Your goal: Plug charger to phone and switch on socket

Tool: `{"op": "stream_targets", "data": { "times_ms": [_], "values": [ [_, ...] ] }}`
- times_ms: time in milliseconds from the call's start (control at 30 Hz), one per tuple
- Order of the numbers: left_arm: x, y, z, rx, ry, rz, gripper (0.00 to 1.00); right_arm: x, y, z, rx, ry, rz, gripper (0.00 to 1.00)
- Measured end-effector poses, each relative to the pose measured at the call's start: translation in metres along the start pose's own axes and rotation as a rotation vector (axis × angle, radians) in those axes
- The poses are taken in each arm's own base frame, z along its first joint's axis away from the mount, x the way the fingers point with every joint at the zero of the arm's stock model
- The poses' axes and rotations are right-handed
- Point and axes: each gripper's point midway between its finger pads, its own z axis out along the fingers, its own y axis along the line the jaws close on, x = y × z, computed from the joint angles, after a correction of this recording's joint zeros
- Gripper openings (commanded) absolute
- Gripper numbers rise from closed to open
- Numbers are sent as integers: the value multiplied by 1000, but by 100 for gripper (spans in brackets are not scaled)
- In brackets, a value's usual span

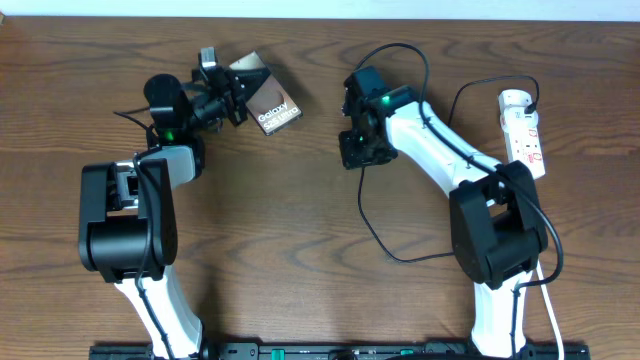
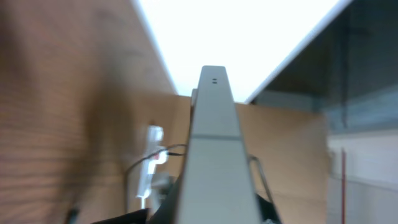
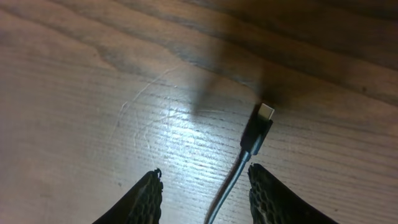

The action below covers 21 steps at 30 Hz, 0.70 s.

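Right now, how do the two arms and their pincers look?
The left arm and the right arm have white rounded links joined by bulky black joint housings. A small green light glows near each wrist. A thin black cable runs along the right arm. The right pincer has two black fingers with a fine grid texture.

From above, the table is evenly lit with soft shadows, the left wrist view is blurred, the phone soft beneath a blown-white band, perhaps a lamp, and the right wrist view shows glare on the wood, shadow beyond.
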Motion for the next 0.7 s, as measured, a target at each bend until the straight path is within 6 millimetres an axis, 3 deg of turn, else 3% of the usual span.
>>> {"op": "stream_targets", "data": {
  "times_ms": [200, 367, 700],
  "values": [
    [3, 63, -6, -206, -11, -85, 8, -3, -9, 3, 84, -28, 65, 42],
    [19, 103, -18, -342, 41, -13, 7, -3, -17, 7, 126, -31, 99, 42],
    [23, 109, -20, -360, 81, 143, 7, 4, -18, 30, 120, 19, 127, 40]
  ]
}}
